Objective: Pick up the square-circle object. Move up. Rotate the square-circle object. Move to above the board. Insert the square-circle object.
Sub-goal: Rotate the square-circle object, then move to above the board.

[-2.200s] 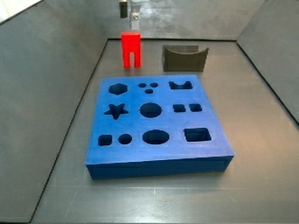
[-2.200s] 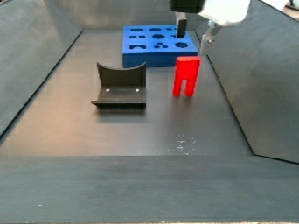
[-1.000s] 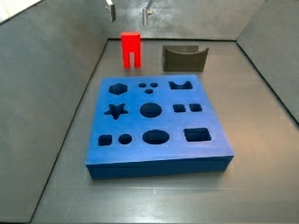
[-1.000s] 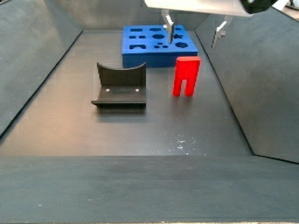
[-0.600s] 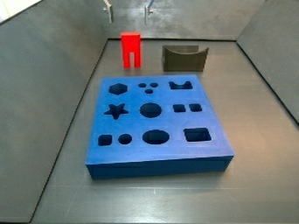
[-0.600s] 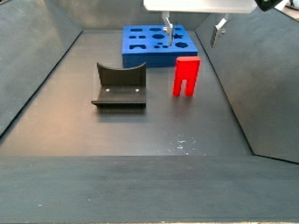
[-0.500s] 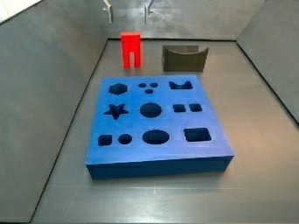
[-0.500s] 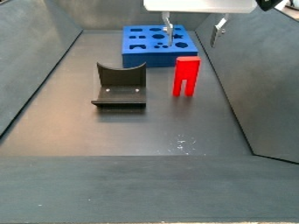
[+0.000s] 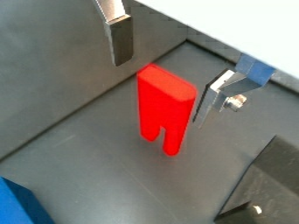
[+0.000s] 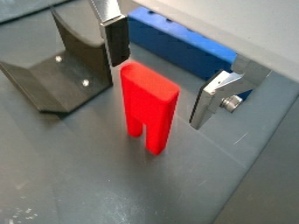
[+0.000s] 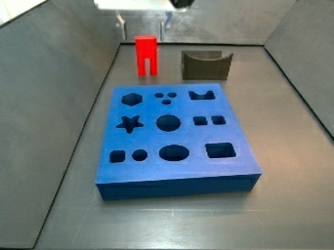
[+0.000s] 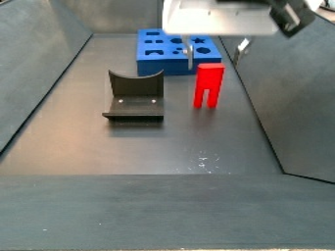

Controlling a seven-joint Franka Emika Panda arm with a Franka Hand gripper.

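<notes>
The red block (image 10: 149, 107) stands upright on the dark floor, legs down, with the blue board (image 11: 175, 137) near it and the dark fixture (image 12: 132, 96) well apart on its other side. In a side view (image 11: 146, 56) the block sits at about 12 o'clock from the board, just beyond its far edge. The gripper (image 9: 176, 61) hangs above the block with its fingers (image 9: 118, 39) spread wide – one plate to each side, neither touching the red body, nothing held.

The step in hand looks like the pick. To do it well, bring the gripper straight down so the block passes between the pads without being nudged; it is tall and narrow, so a sideways brush could tip it. Centre the jaws over the solid upper body rather than the two legs, where the pads have a full flat face to bear on. Close only when both pads are level with that body – an uneven squeeze could twist the block and spoil the later rotation.
</notes>
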